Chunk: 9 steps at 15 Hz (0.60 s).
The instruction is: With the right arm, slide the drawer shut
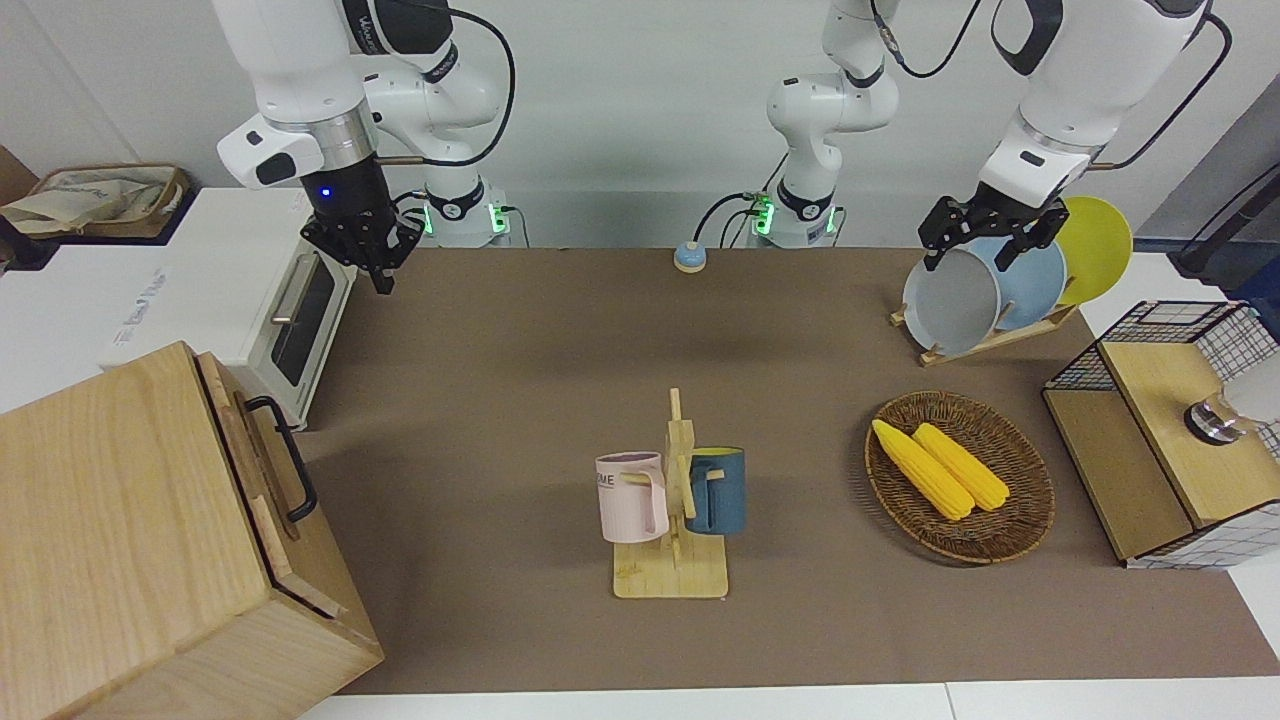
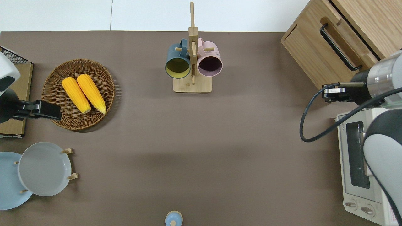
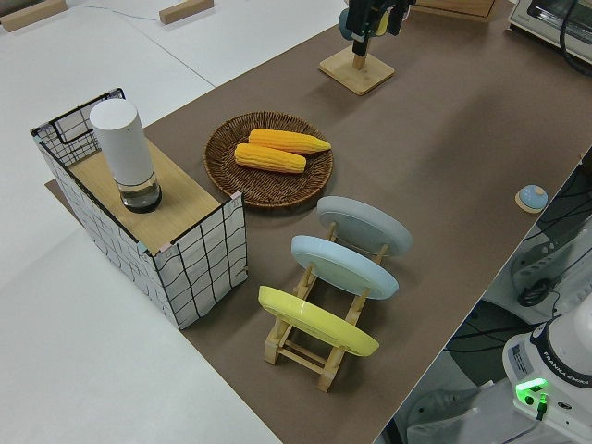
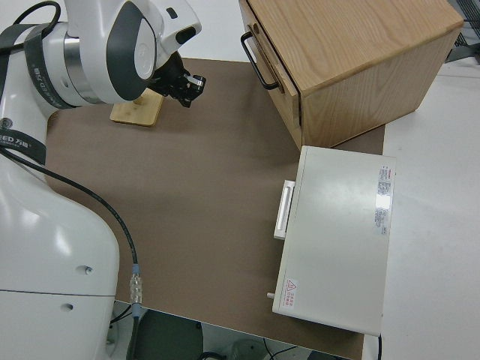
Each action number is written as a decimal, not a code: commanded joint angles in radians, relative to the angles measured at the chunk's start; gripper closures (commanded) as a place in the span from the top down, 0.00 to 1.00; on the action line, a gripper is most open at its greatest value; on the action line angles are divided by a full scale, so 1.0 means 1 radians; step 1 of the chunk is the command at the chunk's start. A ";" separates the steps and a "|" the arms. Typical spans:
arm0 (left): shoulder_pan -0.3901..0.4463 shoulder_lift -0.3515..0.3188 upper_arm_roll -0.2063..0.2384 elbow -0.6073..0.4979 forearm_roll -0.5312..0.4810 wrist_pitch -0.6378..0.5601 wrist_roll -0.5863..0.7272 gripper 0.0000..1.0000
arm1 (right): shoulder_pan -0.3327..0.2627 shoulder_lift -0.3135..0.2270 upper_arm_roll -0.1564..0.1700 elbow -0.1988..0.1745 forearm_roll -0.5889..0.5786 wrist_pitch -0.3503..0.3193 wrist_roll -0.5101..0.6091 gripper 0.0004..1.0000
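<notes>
The drawer point(image 1: 245, 440) is the top one of the pale wooden cabinet point(image 1: 120, 520) at the right arm's end of the table. Its front carries a black loop handle point(image 2: 339, 47) and stands a little out from the cabinet face point(image 4: 271, 54). My right gripper point(image 1: 378, 262) hangs above the brown mat between the cabinet and the white toaster oven point(image 2: 355, 163). In the overhead view the right gripper point(image 2: 327, 94) is just off the cabinet's corner nearest the robots, clear of the handle and touching nothing. The left arm is parked, its gripper point(image 1: 985, 240) open.
A mug rack point(image 1: 672, 520) with a pink and a blue mug stands mid-table. Toward the left arm's end are a wicker basket point(image 1: 1030, 480) with two corn cobs, a plate rack point(image 1: 990, 290) and a wire-and-wood box point(image 1: 1170, 440). A small bell point(image 1: 690, 258) sits near the robots.
</notes>
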<state>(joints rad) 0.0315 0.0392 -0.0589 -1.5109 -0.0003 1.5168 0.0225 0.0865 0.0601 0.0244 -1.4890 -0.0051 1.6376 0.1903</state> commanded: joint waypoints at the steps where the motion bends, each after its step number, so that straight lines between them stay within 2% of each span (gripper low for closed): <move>1: 0.005 0.011 -0.007 0.024 0.017 -0.020 0.010 0.99 | -0.013 -0.011 -0.012 -0.021 0.060 -0.027 -0.101 0.36; 2: 0.005 0.011 -0.007 0.024 0.017 -0.020 0.008 0.99 | -0.014 -0.010 -0.012 -0.020 0.060 -0.033 -0.103 0.53; 3: 0.005 0.011 -0.007 0.026 0.017 -0.020 0.010 0.99 | -0.016 -0.008 -0.012 -0.019 0.060 -0.036 -0.106 0.79; 4: 0.005 0.011 -0.007 0.024 0.017 -0.020 0.010 0.99 | -0.019 -0.008 -0.012 -0.017 0.056 -0.041 -0.109 0.98; 6: 0.005 0.011 -0.007 0.024 0.017 -0.020 0.010 0.99 | -0.018 -0.008 -0.012 -0.011 0.039 -0.062 -0.124 0.99; 7: 0.005 0.011 -0.007 0.026 0.017 -0.020 0.010 0.99 | -0.019 -0.005 -0.012 0.007 0.039 -0.080 -0.129 0.99; 9: 0.005 0.011 -0.007 0.026 0.017 -0.020 0.010 0.99 | -0.019 -0.005 -0.012 0.010 0.025 -0.110 -0.130 0.99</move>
<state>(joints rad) 0.0315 0.0392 -0.0589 -1.5109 -0.0003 1.5168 0.0225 0.0838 0.0604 0.0067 -1.4894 0.0208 1.5708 0.0954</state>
